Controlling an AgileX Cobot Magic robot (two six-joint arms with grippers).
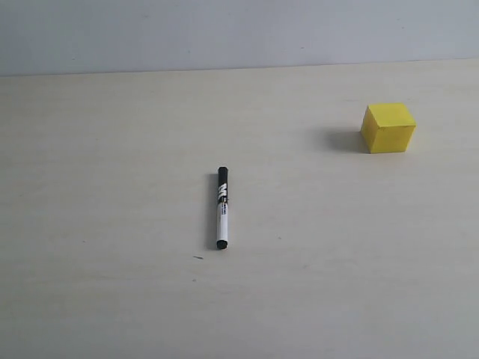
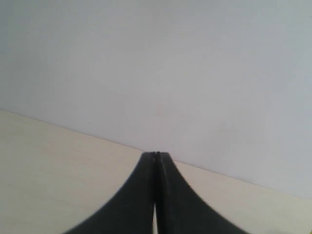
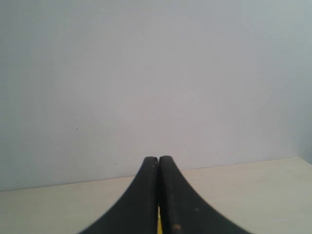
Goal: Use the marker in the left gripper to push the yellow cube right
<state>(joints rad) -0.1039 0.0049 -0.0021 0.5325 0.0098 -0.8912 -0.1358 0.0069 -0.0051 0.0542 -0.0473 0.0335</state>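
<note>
The marker (image 1: 221,208) lies flat near the middle of the pale table, black cap toward the far wall, with nothing touching it. The yellow cube (image 1: 388,127) rests on the table at the far right. Neither arm shows in the exterior view. In the left wrist view my left gripper (image 2: 156,154) is shut, its black fingers pressed together with nothing between them, pointing at the wall. My right gripper (image 3: 158,159) is likewise shut and empty; a thin sliver of the yellow cube (image 3: 158,225) shows through the slit between its fingers.
The pale table (image 1: 112,299) runs back to a plain grey-white wall (image 1: 224,30). A tiny dark speck (image 1: 197,258) lies just in front of the marker.
</note>
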